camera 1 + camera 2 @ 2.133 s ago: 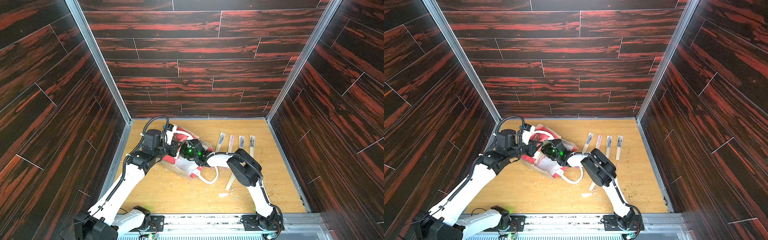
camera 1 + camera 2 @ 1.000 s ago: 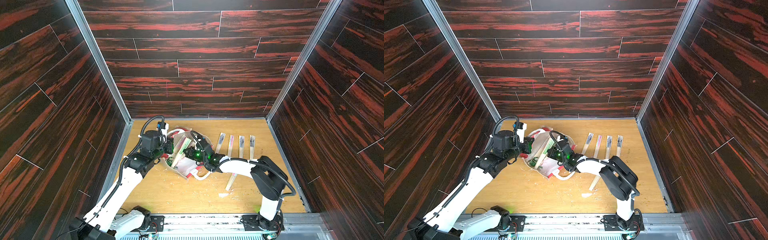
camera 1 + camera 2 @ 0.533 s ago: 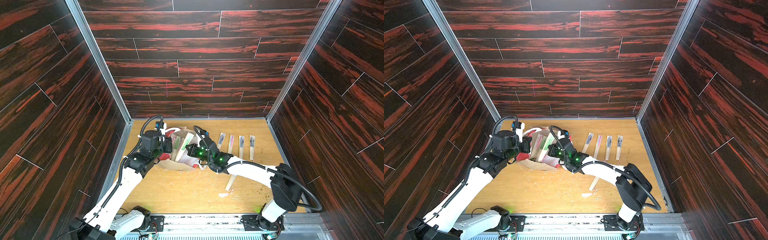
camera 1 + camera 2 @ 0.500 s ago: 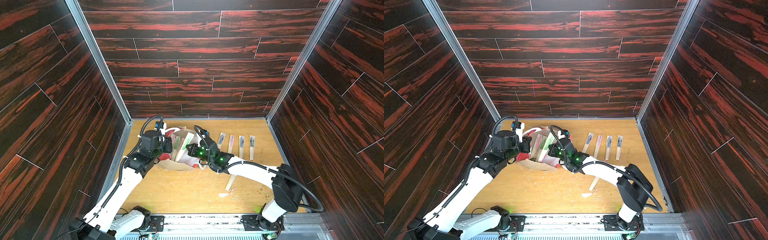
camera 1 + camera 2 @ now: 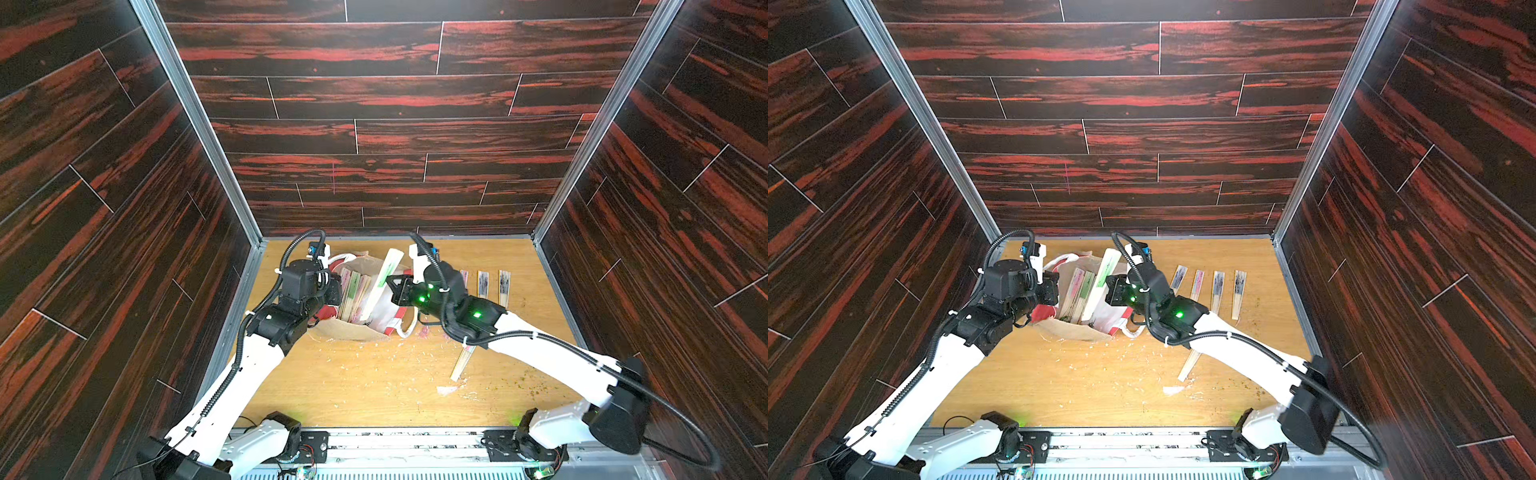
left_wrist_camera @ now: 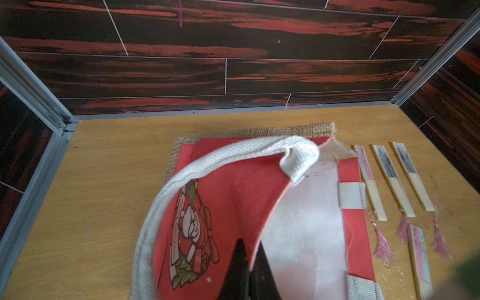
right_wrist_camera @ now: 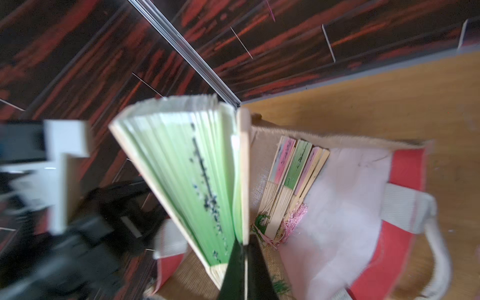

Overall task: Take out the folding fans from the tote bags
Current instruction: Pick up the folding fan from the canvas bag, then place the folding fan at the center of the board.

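Top views: the right hand (image 5: pixel 391 287) is clamping the green fan (image 5: pixel 390 266), which is standing steeply, its lower end apparently within the mouth of the tote bag (image 5: pixel 349 330). Laid-out fans (image 5: pixel 482 284) are lying rightward on the desk (image 5: pixel 353 386).

Left wrist: the left hand (image 6: pixel 248 259) is pinching the bag's red panel (image 6: pixel 226 194).

Right wrist: remaining fans (image 7: pixel 293 166) are lying inside, beside the held one.

Bright, even light (shadows soft); top views sharp, right wrist view motion-blurred.

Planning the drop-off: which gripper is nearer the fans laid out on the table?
Right. The right gripper holds a green fan just beside that row; the left gripper pinches the bag's left side.
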`<action>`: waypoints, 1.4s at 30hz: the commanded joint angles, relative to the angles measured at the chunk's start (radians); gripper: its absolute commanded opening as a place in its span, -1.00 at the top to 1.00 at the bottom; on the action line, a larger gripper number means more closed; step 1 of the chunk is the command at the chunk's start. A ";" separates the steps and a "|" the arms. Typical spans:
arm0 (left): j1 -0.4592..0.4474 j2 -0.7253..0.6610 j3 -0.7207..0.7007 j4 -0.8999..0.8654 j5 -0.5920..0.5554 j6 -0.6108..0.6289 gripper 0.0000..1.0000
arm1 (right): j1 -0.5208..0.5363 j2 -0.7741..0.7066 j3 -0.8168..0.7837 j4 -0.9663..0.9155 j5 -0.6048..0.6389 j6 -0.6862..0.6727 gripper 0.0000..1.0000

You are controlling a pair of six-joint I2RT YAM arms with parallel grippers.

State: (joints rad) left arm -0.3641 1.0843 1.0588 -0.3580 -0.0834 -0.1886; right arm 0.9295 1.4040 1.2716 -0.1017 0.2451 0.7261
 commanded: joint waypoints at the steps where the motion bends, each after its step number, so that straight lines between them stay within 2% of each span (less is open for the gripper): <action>1: 0.002 -0.009 0.041 0.001 -0.026 0.021 1.00 | 0.001 -0.067 0.046 -0.123 0.035 -0.029 1.00; 10: 0.002 -0.011 0.042 0.000 -0.018 0.024 1.00 | -0.076 -0.234 0.088 -0.388 0.056 0.035 1.00; 17: 0.002 -0.009 0.041 0.004 -0.009 0.021 1.00 | -0.155 -0.374 -0.001 -0.553 0.058 0.157 1.00; 24: 0.002 0.000 0.046 0.008 -0.001 0.021 1.00 | -0.200 -0.415 -0.135 -0.665 -0.004 0.273 1.00; 28: 0.002 -0.001 0.044 0.010 -0.001 0.021 1.00 | -0.224 -0.391 -0.229 -0.673 -0.088 0.316 1.00; 33: 0.002 -0.007 0.038 0.010 -0.001 0.020 1.00 | -0.268 -0.302 -0.353 -0.590 -0.245 0.319 1.00; 42: 0.002 -0.021 0.030 0.001 -0.006 0.023 1.00 | -0.365 -0.112 -0.479 -0.418 -0.387 0.302 1.00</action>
State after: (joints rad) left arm -0.3641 1.0878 1.0664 -0.3698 -0.0860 -0.1825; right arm 0.5861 1.2480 0.8127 -0.6056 -0.0612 1.0191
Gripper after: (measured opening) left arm 0.062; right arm 0.049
